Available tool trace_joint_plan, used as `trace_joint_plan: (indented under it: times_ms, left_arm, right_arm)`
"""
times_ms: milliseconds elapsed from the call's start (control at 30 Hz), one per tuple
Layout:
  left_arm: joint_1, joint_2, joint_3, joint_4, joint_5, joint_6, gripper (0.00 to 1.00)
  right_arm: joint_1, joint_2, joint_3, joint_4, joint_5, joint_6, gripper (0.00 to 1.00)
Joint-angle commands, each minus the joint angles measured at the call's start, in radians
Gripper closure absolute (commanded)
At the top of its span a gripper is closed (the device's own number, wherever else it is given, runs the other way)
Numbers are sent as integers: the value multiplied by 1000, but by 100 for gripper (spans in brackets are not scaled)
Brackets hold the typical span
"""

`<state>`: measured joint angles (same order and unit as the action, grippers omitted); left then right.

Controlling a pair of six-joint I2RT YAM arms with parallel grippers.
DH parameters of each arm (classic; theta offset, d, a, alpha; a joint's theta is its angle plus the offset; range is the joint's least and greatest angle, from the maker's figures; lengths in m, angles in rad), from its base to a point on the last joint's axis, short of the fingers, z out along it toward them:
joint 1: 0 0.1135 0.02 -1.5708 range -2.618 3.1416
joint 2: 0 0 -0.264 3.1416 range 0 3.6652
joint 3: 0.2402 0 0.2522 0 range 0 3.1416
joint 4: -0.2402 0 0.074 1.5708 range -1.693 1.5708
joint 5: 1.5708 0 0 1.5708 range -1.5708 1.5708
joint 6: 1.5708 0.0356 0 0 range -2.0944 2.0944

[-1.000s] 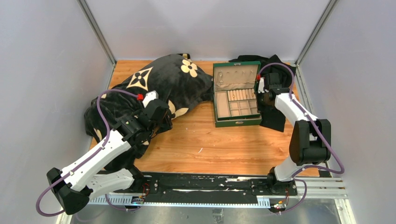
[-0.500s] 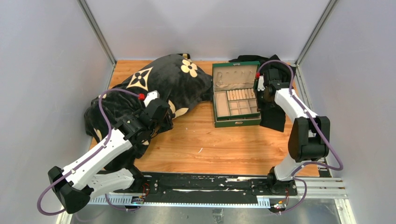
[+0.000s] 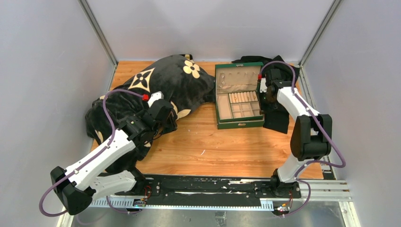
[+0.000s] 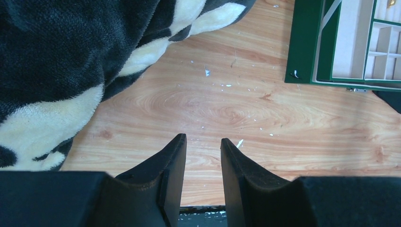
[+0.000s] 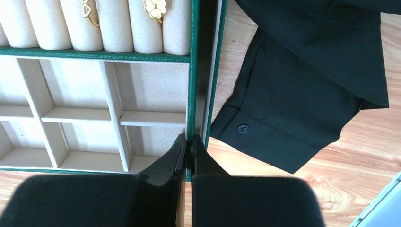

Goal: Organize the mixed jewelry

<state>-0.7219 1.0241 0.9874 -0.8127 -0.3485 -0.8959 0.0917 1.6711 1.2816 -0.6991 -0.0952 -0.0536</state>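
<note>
Right gripper [image 5: 187, 140] is pinched shut right over the green box [image 5: 193, 56] at its right wall, and a black garment [image 5: 302, 94] lies just beside that wall. Gold jewelry [image 5: 155, 6] sits tucked in the ring rolls at the tray's far end. Left gripper [image 4: 203, 140] hangs open and empty above bare counter [image 4: 236, 109], with a fluffy black blanket [image 4: 56, 47] crowding its left.

- In the top view, the blanket [image 3: 156, 85] lies on the table [image 3: 213, 146], at upper left of centre.
- My left pincer [image 4: 203, 139] hangs at the blanket's lower right edge.
- The box [image 3: 239, 97] stands right of the blanket.
- The garment [image 3: 275, 121] lies right of the box and behind it.
- My right pincer [image 5: 187, 142] is over the box's right wall.
- In the right wrist view, a flower piece [image 5: 155, 6] and a thin ring [image 5: 87, 8] sit between the rolls [image 5: 116, 28] at the top.
</note>
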Motion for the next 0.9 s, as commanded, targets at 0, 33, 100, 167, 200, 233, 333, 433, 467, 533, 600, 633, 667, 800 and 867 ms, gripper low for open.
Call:
trace_joint_plan:
  times_ms: [0,33,100,167,200,233,333,433,467,533,600,633,667,800,867]
  left_arm:
    - [7,-2,-15,17,3,11,62]
    - [7,-3,-16,17,3,11,62]
    - [7,-10,-17,14,0,9,62]
    - [7,-17,-21,12,-4,7,62]
    - [7,-20,-24,11,-6,6,62]
    - [7,-24,-28,11,-5,4,62]
    - [7,-29,-32,8,-4,2,62]
    - [9,-35,-35,6,-7,0,62]
    - [9,-35,-35,6,-7,0,62]
    - [9,-32,-34,6,-6,0,62]
    - [9,-33,-34,6,-6,0,62]
    - [9,-34,-35,5,-7,1,62]
    - [9,-33,-35,7,-7,2,62]
    - [9,-29,-33,7,-2,2,62]
    - [9,-30,-34,7,-3,2,62]
  right_arm:
    - [20,-28,-44,-36,53,-5,100]
    - [19,-32,-52,-27,66,3,100]
    - [20,-38,-69,-12,88,7,100]
    - [20,-41,-79,-2,93,6,100]
    - [20,-39,-80,-1,89,7,100]
    - [19,-36,-80,-2,85,9,100]
    - [20,-49,-87,7,95,9,100]
    - [18,-54,-86,6,136,9,100]
    - [18,-55,-87,7,142,11,100]
    - [17,-68,-94,14,159,13,100]
    - [17,-77,-99,18,166,12,100]
    - [18,-79,-100,19,161,14,100]
    - [19,-82,-102,19,150,14,100]
    - [17,-68,-105,18,117,12,100]
    - [19,-62,-104,19,86,14,100]
